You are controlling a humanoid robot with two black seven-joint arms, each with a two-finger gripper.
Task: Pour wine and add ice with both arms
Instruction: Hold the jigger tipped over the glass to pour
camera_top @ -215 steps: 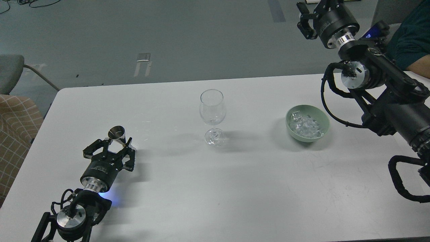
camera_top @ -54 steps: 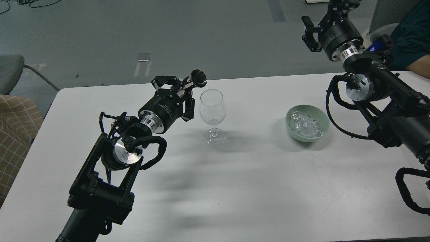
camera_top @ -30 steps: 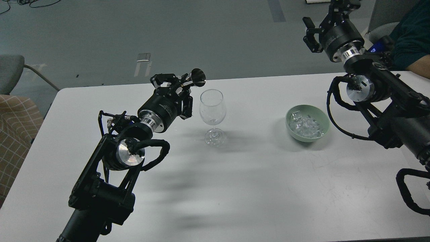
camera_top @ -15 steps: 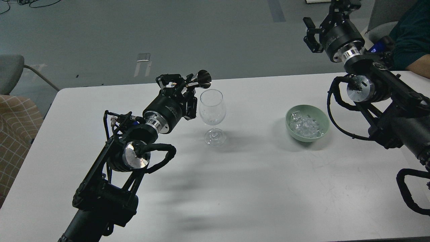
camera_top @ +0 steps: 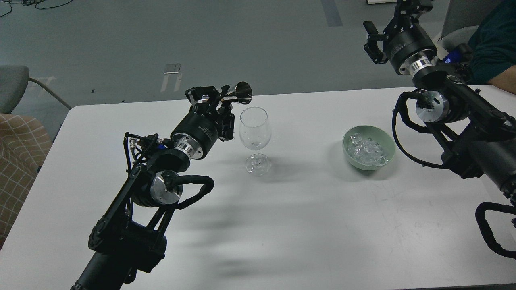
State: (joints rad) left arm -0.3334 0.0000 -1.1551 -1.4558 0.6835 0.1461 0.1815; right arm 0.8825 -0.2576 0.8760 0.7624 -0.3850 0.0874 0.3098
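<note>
An empty clear wine glass (camera_top: 254, 129) stands upright in the middle of the white table (camera_top: 282, 225). My left gripper (camera_top: 219, 100) is shut on a small metal measuring cup (camera_top: 243, 92). It holds the cup tipped on its side just above and left of the glass rim, mouth facing right. A pale green bowl (camera_top: 388, 141) to the right of the glass holds a pile of clear ice (camera_top: 366, 152). My right gripper (camera_top: 389, 18) is raised high at the back right, beyond the bowl. It is open and empty.
A person in a teal sleeve (camera_top: 494, 44) sits at the table's far right corner behind my right arm. A grey chair (camera_top: 14, 86) and a checked cushion (camera_top: 20, 149) stand off the table's left edge. Grey floor lies beyond the far edge.
My left arm has lifted the metal cup off the table's left side, carried it to the glass rim and tipped it. In the last half second it barely shifted. The right arm stayed raised.
</note>
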